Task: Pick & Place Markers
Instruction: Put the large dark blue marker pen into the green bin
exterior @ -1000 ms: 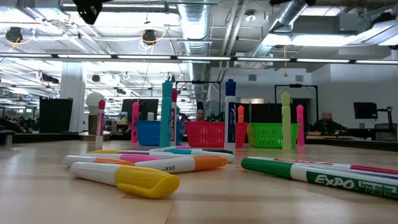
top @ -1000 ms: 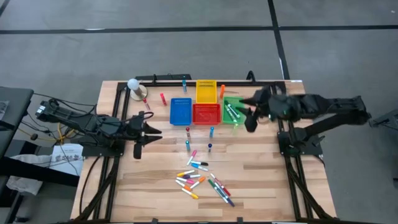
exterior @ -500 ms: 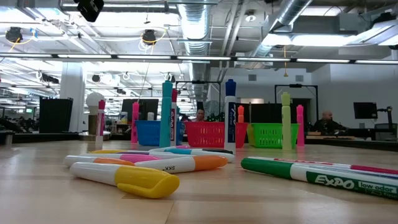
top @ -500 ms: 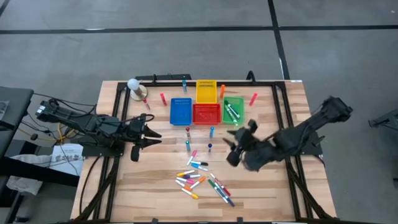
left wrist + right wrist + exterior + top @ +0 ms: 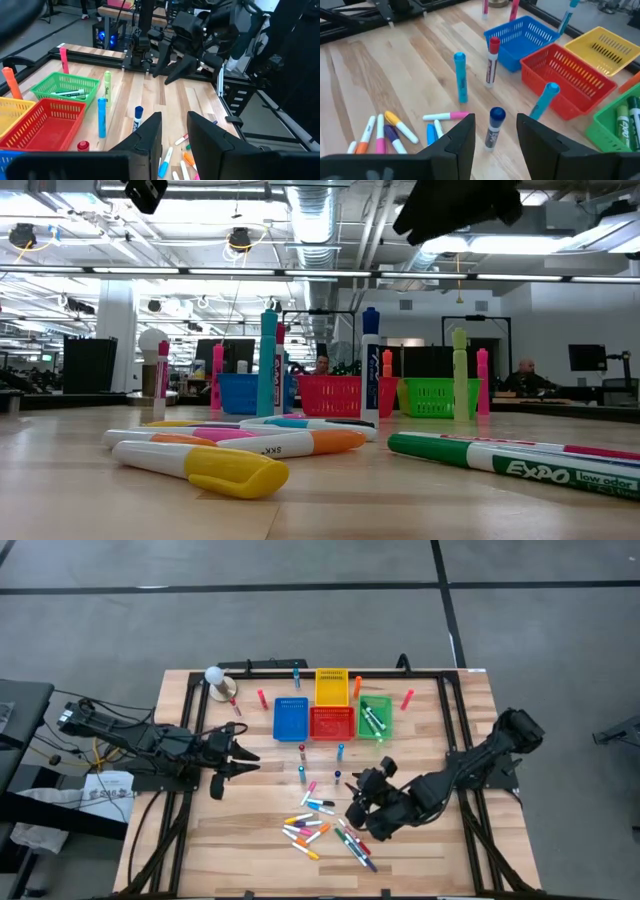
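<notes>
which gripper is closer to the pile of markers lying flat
Right. The right gripper hovers at the edge of the pile of mixed-colour slim markers lying flat; the left gripper waits farther off, at the table's left side.

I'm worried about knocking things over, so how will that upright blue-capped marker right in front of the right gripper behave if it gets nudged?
The blue-capped marker stands on end, tall and slim, so it would probably tip easily. Its round barrel would then likely roll.
</notes>
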Robot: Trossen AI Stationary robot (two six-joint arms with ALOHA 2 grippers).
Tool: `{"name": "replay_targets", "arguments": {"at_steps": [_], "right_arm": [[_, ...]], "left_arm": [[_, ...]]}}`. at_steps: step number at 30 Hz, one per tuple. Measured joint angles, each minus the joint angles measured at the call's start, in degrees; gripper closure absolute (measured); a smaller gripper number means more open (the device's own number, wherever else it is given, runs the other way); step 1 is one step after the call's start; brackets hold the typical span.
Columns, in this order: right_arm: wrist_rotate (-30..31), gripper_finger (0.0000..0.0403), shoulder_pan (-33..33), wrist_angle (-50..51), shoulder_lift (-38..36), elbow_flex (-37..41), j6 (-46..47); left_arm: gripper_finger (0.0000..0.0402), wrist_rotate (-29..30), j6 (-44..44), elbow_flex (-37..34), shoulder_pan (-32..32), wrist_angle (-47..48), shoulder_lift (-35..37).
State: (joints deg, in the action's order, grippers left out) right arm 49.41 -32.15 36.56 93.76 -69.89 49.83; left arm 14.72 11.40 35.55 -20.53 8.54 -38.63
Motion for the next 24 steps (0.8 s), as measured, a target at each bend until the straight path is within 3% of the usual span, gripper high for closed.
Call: {"name": "replay_targets", "arguments": {"at_steps": [6, 16, 20, 24], "right_arm": [[-1.3, 0.0261, -0.5, 9.8, -0.7, 0.0, 0.5], [0.6, 0.029, -1.2, 24.8, -12.7, 1.1, 2.2], [3.2, 0.0295, -3.3, 22.6, -19.3, 8.0, 4.9], [3.3, 0.0303, -5.9, 10.1, -25.5, 18.3, 8.5]], "left_arm": [[0.031, 0.0, 0.0, 0.0, 0.0, -0.1, 0.0], [0.031, 0.0, 0.0, 0.0, 0.0, -2.2, 0.0], [0.031, 0.2, 0.0, 0.0, 0.0, -2.5, 0.0], [0.031, 0.2, 0.0, 0.0, 0.0, -3.4, 0.0]]}}
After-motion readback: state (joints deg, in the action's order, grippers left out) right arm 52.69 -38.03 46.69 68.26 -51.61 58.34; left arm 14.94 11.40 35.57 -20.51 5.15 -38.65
